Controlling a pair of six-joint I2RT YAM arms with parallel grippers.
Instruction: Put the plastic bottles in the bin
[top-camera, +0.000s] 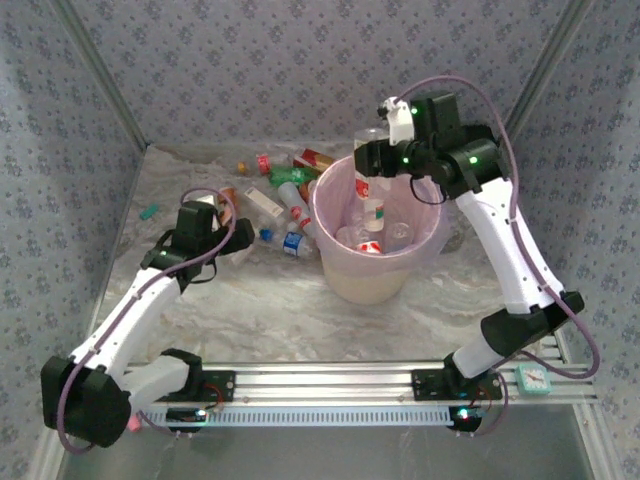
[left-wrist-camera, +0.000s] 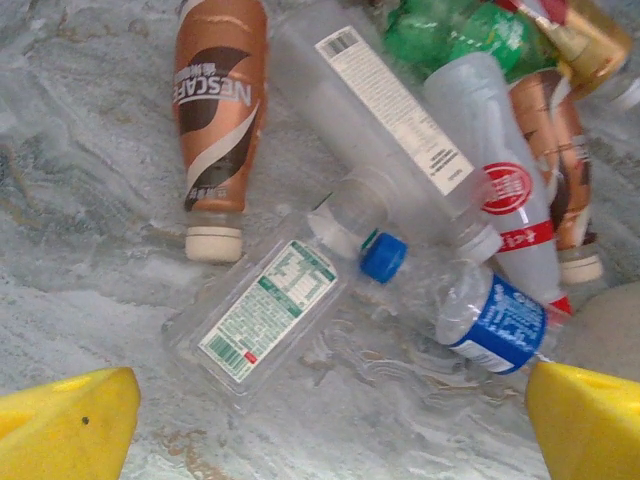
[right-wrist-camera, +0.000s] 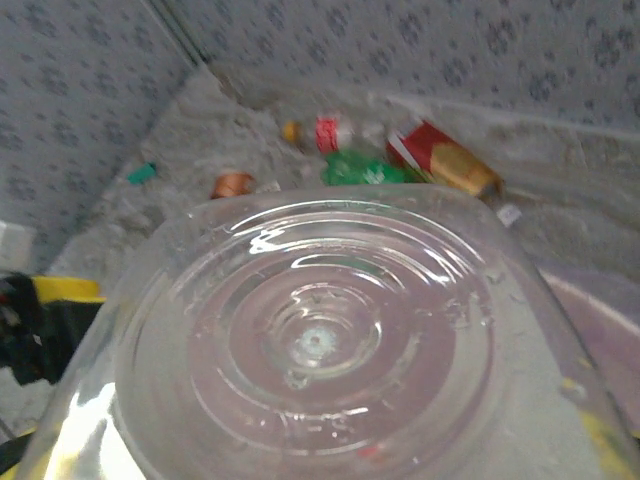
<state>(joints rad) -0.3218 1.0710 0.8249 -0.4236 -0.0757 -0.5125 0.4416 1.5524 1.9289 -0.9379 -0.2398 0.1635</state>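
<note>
The cream bin (top-camera: 400, 275) with its pink liner stands mid-table, and a few bottles (top-camera: 372, 243) lie inside it. My right gripper (top-camera: 374, 158) is shut on a clear bottle (top-camera: 368, 138) held upright over the bin's far rim; the bottle's round base (right-wrist-camera: 320, 340) looms close in the right wrist view. My left gripper (left-wrist-camera: 330, 430) hangs open above the table, just short of a flat clear bottle with a green label (left-wrist-camera: 265, 310) and a blue-capped, blue-labelled bottle (left-wrist-camera: 490, 320). Beyond them lie a brown bottle (left-wrist-camera: 215, 110), a large clear one (left-wrist-camera: 390, 110) and a white, red-labelled one (left-wrist-camera: 505, 190).
More bottles (top-camera: 290, 170) are piled between the bin and the back wall, among them a green one (right-wrist-camera: 360, 170) and a red-and-gold one (right-wrist-camera: 440, 160). A small teal object (top-camera: 149, 211) lies by the left wall. Patterned walls close in the table on three sides.
</note>
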